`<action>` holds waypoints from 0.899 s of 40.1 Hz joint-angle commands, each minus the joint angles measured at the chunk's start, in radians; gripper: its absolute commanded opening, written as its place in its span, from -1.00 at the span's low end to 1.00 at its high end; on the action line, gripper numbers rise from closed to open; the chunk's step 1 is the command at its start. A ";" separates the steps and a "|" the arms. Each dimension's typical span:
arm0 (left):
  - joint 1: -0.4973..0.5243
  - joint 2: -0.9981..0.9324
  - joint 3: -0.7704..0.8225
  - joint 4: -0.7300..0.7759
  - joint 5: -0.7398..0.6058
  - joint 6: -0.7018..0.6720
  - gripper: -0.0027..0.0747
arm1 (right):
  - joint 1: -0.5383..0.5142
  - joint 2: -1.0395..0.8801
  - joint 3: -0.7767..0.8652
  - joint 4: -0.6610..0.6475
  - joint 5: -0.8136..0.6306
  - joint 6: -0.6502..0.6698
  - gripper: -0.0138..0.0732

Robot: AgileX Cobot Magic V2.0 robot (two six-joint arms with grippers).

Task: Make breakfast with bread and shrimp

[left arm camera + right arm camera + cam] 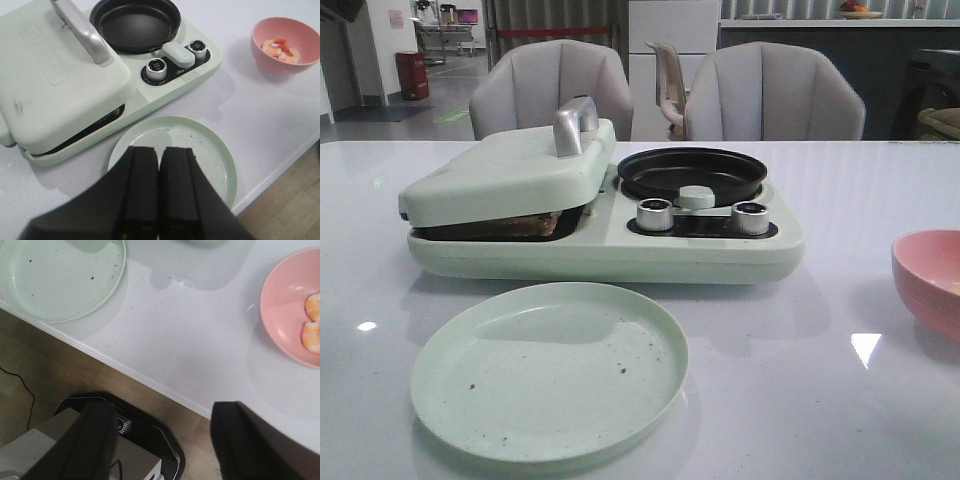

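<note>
White glossy counter [840,400], chairs [775,95] beyond. My left jaws [159,185] are clenched empty above the plate [210,150]; my right jaws [165,440] are spread wide, empty.

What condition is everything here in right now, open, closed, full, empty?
Pale green breakfast maker's hinged lid: down, resting on bread.
Round black frying pan: empty.
Pale green round plate: empty, speckled.
Pink bowl: holds shrimp.
Left tool: shut.
Right tool: open.

Mint-green breakfast maker [620,245], black pan [692,172], silver handle [574,125]. Pale green plate [549,372] with dark specks. Pink bowl [283,44], pink-orange and white shrimp [280,48].
</note>
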 commanded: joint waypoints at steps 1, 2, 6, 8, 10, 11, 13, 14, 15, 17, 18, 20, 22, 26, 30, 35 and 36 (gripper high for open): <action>-0.006 -0.014 -0.027 -0.021 -0.083 -0.010 -0.67 | -0.003 -0.008 -0.026 0.006 -0.051 0.001 0.50; -0.006 -0.014 -0.027 -0.021 -0.083 -0.010 -0.67 | -0.003 -0.008 -0.026 0.006 -0.051 0.001 0.50; -0.006 -0.014 -0.027 -0.021 -0.083 -0.010 -0.67 | -0.003 -0.008 -0.026 0.006 -0.051 0.001 0.50; -0.006 -0.014 -0.027 -0.021 -0.083 -0.010 -0.67 | -0.003 -0.008 -0.026 0.006 -0.051 0.001 0.50; -0.006 -0.014 -0.027 -0.021 -0.083 -0.010 -0.67 | -0.003 -0.008 -0.026 0.006 -0.053 0.001 0.50; -0.006 -0.014 -0.027 -0.021 -0.083 -0.010 -0.67 | -0.003 -0.008 -0.026 0.006 -0.053 0.001 0.50; -0.006 -0.014 -0.027 -0.021 -0.083 -0.010 -0.67 | -0.003 -0.008 -0.026 0.006 -0.064 0.001 0.50; -0.006 -0.014 -0.027 -0.021 -0.083 -0.010 -0.67 | -0.003 -0.008 -0.026 0.006 -0.068 0.001 0.50; -0.006 -0.014 -0.027 -0.021 -0.083 -0.010 -0.67 | -0.003 -0.007 -0.026 0.006 -0.068 0.001 0.50; -0.006 -0.014 -0.027 -0.021 -0.083 -0.010 -0.67 | -0.003 -0.006 -0.026 0.006 -0.068 0.001 0.50; -0.006 -0.014 -0.027 -0.021 -0.083 -0.010 -0.67 | -0.003 -0.006 -0.026 0.006 -0.068 0.001 0.50; -0.006 -0.014 -0.027 -0.021 -0.083 -0.010 -0.67 | -0.003 -0.006 -0.026 0.006 -0.068 0.001 0.50; -0.006 -0.014 -0.027 -0.021 -0.083 -0.010 -0.67 | -0.003 -0.006 -0.026 0.013 -0.068 0.001 0.50; -0.006 -0.014 -0.027 -0.021 -0.083 -0.010 -0.67 | -0.003 -0.006 -0.026 0.039 -0.068 0.001 0.50; -0.006 -0.014 -0.027 -0.021 -0.083 -0.010 -0.67 | -0.003 -0.005 -0.026 0.047 -0.077 -0.007 0.50; -0.006 -0.014 -0.027 -0.021 -0.083 -0.010 -0.67 | -0.006 0.026 -0.028 -0.032 -0.094 0.011 0.50; -0.006 -0.014 -0.027 -0.021 -0.083 -0.010 -0.67 | -0.009 0.040 -0.029 -0.059 -0.091 0.026 0.50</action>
